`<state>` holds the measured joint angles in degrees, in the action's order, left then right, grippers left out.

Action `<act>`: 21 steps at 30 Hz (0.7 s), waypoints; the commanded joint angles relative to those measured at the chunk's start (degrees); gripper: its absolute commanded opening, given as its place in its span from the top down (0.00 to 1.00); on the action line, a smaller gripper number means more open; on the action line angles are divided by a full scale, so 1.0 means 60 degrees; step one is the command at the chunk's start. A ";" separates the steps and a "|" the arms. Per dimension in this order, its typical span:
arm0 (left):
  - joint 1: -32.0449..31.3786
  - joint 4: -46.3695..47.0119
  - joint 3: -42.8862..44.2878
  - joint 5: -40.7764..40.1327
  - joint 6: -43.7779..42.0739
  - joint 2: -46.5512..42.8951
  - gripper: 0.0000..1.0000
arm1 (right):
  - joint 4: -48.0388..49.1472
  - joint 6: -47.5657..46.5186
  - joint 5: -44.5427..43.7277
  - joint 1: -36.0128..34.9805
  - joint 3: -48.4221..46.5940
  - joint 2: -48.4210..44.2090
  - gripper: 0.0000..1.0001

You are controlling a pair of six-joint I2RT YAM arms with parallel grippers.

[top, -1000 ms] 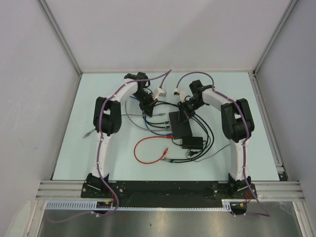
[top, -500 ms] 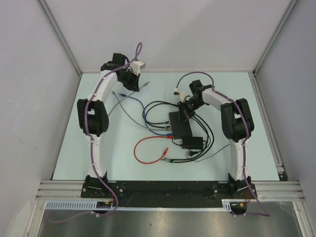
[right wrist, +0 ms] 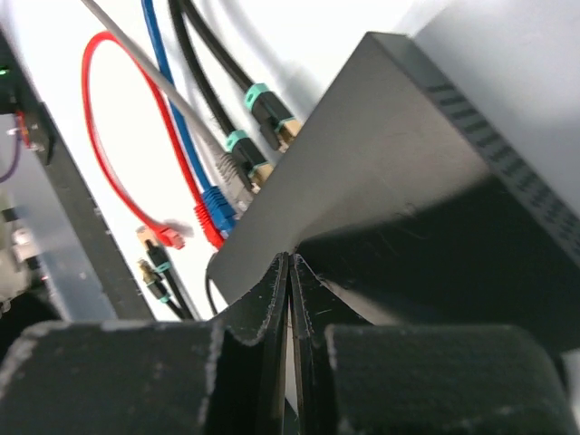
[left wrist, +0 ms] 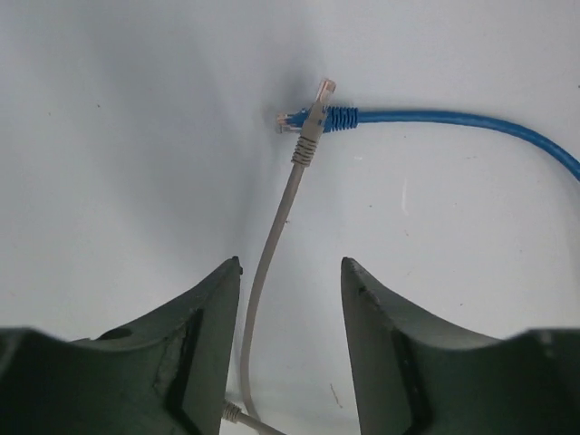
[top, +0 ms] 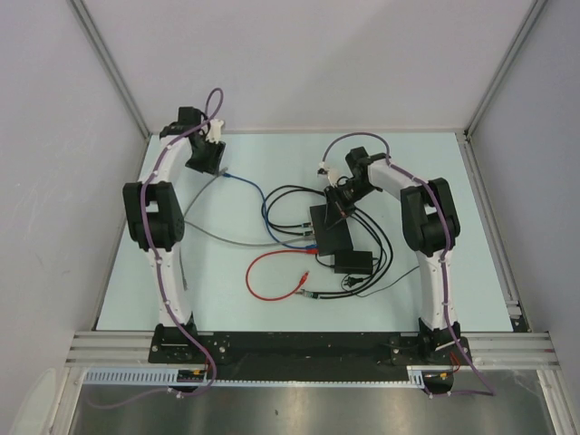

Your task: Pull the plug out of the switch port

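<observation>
Plug (left wrist: 311,127): gray, lying loose far left, across blue connector (left wrist: 333,118), well apart from switch (top: 331,234).
Switch: centre-right, other cables (right wrist: 263,104) socketed.
Right claw (right wrist: 290,263): clenched, pressing switch, likely steadying.
Left claw (left wrist: 290,263): released above plug.

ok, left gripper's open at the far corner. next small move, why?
Probably close the left gripper there at the far corner. It is open and empty, with only a grey cable end and a blue cable end before it, while plugs sit in the switch, which the shut right gripper rests on.
</observation>
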<state>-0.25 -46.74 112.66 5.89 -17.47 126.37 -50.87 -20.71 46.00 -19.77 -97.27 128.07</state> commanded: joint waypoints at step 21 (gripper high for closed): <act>-0.2580 0.2093 -0.2372 0.9447 0.1213 -0.0279 0.39 | 0.2189 0.0214 -0.3651 -0.0352 0.1518 -0.1156 0.99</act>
<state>-16.91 -35.92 98.41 53.95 -11.94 119.52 -50.06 -18.70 43.75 -21.04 -93.43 124.60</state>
